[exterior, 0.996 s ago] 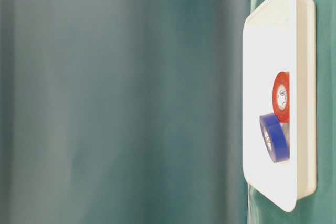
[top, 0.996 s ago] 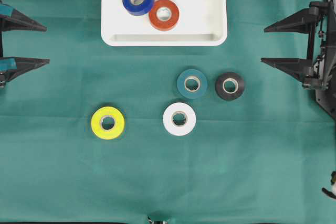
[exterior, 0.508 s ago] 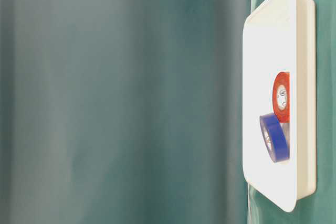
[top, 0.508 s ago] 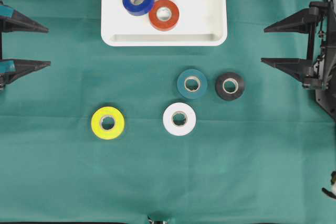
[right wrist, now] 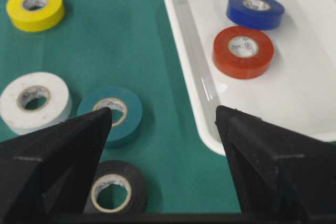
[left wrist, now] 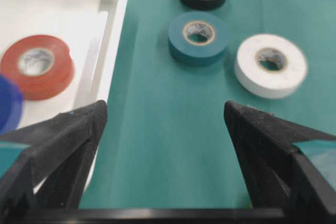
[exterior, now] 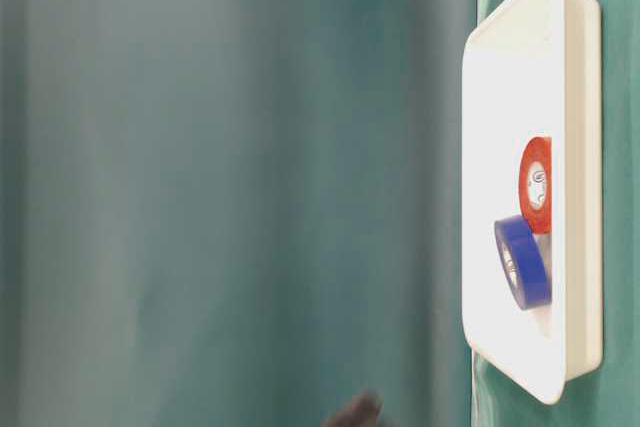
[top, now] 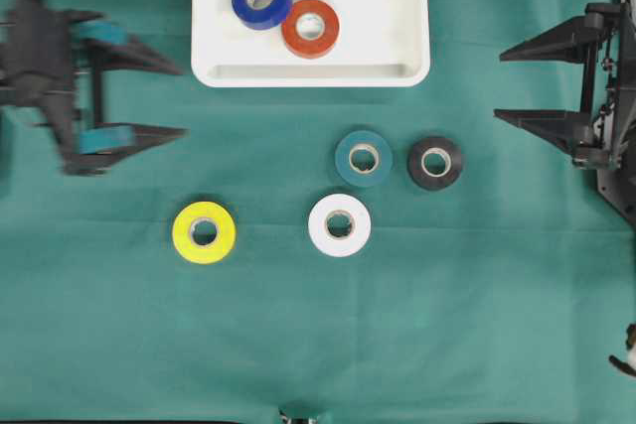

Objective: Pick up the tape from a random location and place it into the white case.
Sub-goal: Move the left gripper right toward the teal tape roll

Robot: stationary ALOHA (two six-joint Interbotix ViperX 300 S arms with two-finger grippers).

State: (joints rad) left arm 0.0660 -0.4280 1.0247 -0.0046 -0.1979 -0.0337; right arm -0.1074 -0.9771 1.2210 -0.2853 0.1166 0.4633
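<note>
The scene is lit evenly and brightly from above; only short, soft shadows are cast by the tape rolls on the green cloth point(top: 447, 325). Mild glare is seen on the white case point(top: 397, 7) — its floor is nearly washed out in the table-level view, where the left part of the frame is filled by a blurred, out-of-focus teal surface. The left gripper point(top: 177, 101) is smeared by motion blur in the overhead view. In the left wrist view the near fingers are rendered soft, and the blue roll point(left wrist: 8, 103) is blurred at the frame edge.
</note>
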